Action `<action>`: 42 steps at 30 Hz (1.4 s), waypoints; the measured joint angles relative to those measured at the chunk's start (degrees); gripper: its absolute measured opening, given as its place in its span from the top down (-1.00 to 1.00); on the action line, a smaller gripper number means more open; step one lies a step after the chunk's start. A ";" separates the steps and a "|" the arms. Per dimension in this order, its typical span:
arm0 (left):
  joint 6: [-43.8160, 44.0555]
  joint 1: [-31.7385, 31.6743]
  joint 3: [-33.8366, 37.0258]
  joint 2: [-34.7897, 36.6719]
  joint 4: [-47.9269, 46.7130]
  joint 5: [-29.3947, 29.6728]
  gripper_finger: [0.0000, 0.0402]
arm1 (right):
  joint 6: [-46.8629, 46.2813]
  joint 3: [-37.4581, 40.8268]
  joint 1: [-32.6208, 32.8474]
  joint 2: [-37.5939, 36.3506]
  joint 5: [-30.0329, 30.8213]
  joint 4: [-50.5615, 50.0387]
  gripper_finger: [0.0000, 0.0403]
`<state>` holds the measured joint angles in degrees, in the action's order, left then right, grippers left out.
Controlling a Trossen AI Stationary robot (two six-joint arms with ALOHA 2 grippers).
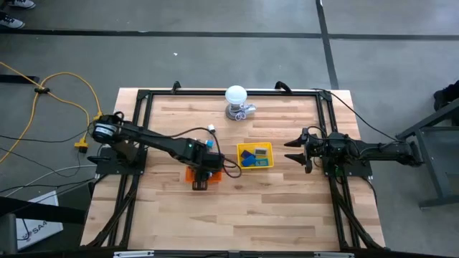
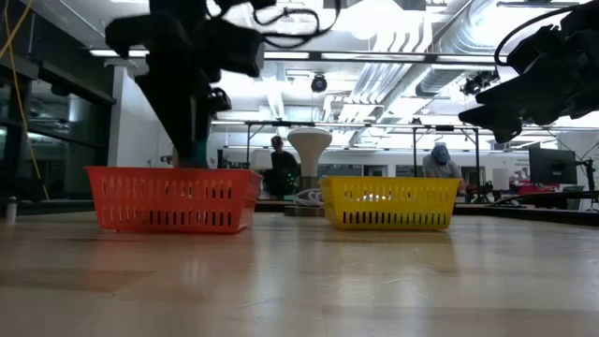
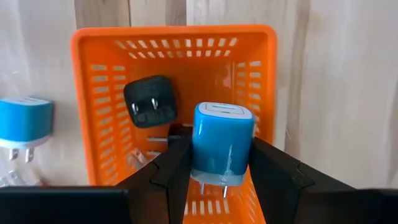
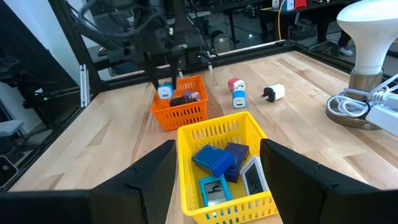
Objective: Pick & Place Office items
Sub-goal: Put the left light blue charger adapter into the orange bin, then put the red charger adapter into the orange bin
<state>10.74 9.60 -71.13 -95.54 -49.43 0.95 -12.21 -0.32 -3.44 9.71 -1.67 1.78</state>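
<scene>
My left gripper point(image 3: 221, 155) hangs over the orange basket point(image 3: 99, 68), shut on a blue wall charger point(image 3: 222, 140). A black charger point(image 3: 151, 101) lies on the basket's floor. Another blue charger point(image 3: 23, 121) lies on the table beside the basket. In the high view the left gripper point(image 1: 203, 170) stands over the orange basket point(image 1: 192, 174). The yellow basket point(image 4: 227, 134) holds blue and teal flat blocks point(image 4: 214, 158). My right gripper point(image 4: 217, 152) waits open, level, near the table's right side, pointing at the yellow basket. My left gripper pinches the blue charger's two opposite sides point(image 3: 199, 155) between its two fingers, toward the end that bears the prongs point(image 3: 225, 188). The fingers come from above, pointing steeply down. The charger is lifted clear, over the basket's inside.
A white ball lamp point(image 1: 236, 95) on a metal base with a coiled cable stands at the table's far middle. A red-and-white charger point(image 4: 235, 84), a blue one point(image 4: 239, 98) and a white one point(image 4: 273, 93) lie on the table beyond the baskets. People show in the room behind.
</scene>
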 joint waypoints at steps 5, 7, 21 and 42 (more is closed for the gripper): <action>-0.53 -1.08 0.00 -2.67 2.41 -2.32 0.29 | 0.00 -0.01 0.00 0.00 0.02 0.00 -0.09; -1.35 -1.47 0.00 -3.24 2.86 -2.40 0.29 | -0.01 -0.01 0.01 -0.02 0.00 0.00 -0.09; -1.74 -2.53 0.00 -3.62 3.67 -0.85 0.23 | 0.00 -0.02 0.00 -0.02 0.02 0.02 -0.09; -1.46 -2.53 0.00 -3.62 3.63 -0.87 0.19 | -0.02 -0.02 0.02 -0.02 0.02 0.00 -0.09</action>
<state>9.28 7.07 -71.13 -99.15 -45.80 0.08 -12.23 -0.34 -3.42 9.69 -1.65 1.78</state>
